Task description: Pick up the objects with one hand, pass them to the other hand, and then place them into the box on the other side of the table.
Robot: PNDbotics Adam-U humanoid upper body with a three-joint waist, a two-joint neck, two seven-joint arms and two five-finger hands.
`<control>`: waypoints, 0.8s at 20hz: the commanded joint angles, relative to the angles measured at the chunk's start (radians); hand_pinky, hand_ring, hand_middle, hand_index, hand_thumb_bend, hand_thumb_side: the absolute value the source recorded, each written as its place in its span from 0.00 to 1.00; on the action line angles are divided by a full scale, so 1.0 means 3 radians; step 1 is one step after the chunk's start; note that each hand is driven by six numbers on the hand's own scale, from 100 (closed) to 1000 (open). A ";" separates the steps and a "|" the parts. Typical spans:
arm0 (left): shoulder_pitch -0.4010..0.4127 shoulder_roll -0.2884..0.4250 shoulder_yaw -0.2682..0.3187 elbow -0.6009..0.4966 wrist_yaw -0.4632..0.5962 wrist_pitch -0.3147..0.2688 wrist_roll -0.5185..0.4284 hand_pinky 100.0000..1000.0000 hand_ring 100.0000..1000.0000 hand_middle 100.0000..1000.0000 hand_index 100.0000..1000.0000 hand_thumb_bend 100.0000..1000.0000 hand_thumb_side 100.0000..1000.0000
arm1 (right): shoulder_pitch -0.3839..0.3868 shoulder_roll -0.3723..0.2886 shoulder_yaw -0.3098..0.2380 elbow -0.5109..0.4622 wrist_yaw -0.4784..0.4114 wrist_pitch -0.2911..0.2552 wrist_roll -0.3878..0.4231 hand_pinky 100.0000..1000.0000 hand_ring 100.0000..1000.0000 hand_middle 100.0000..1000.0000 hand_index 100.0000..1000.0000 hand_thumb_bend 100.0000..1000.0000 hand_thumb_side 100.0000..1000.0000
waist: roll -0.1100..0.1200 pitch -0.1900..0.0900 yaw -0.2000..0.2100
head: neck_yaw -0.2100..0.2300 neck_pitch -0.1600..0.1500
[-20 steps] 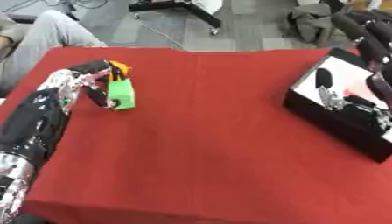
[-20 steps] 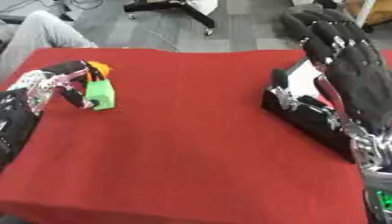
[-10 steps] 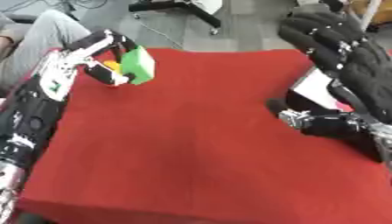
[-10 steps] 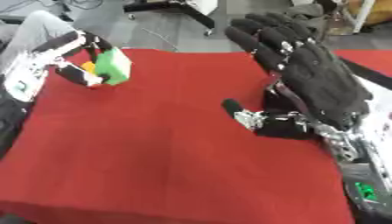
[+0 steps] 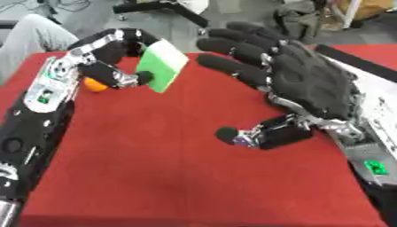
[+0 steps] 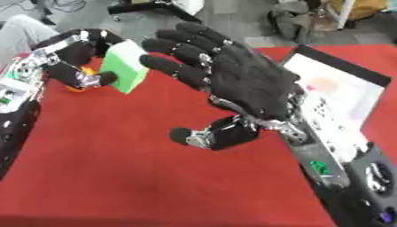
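Note:
My left hand (image 5: 108, 55) holds a green block (image 5: 161, 65) lifted above the red table (image 5: 155, 177), fingers and thumb curled round it. My right hand (image 5: 310, 86) is open in mid-air over the table's middle, fingers spread toward the block, its fingertips (image 5: 213, 44) just right of it and not touching. An orange object (image 5: 95, 85) lies on the cloth under the left hand, partly hidden. The box (image 6: 341, 95) with a black rim and white inside sits at the table's right side, partly behind the right arm.
The table's far edge runs behind both hands. Beyond it lie grey floor, chair bases (image 5: 155, 6) and a person's grey trouser leg (image 5: 27, 35) at the far left corner. Bare red cloth fills the near half.
My left hand has carried the green block up and rightward. My right hand has swung left from the box toward the block, fingers spread. The view has also shifted.

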 commanded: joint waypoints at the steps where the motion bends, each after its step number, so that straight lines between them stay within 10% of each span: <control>1: -0.0064 -0.0010 -0.0151 -0.0196 0.0253 0.0174 -0.0146 0.66 0.39 0.38 0.61 0.00 0.10 | -0.0098 0.0031 0.0026 0.0023 0.0049 -0.0076 0.0000 0.97 0.97 0.95 1.00 0.40 0.30 | -0.0006 -0.0043 0.0011 | -0.0045 -0.0009; 16: -0.0311 0.0048 -0.0973 -0.0462 0.0076 0.0107 -0.0159 0.66 0.41 0.40 0.63 0.00 0.08 | -0.0182 0.0106 0.0110 0.0147 0.0110 0.0018 0.0211 0.98 0.95 0.95 1.00 0.35 0.30 | -0.0002 -0.0045 0.0007 | -0.0062 -0.0009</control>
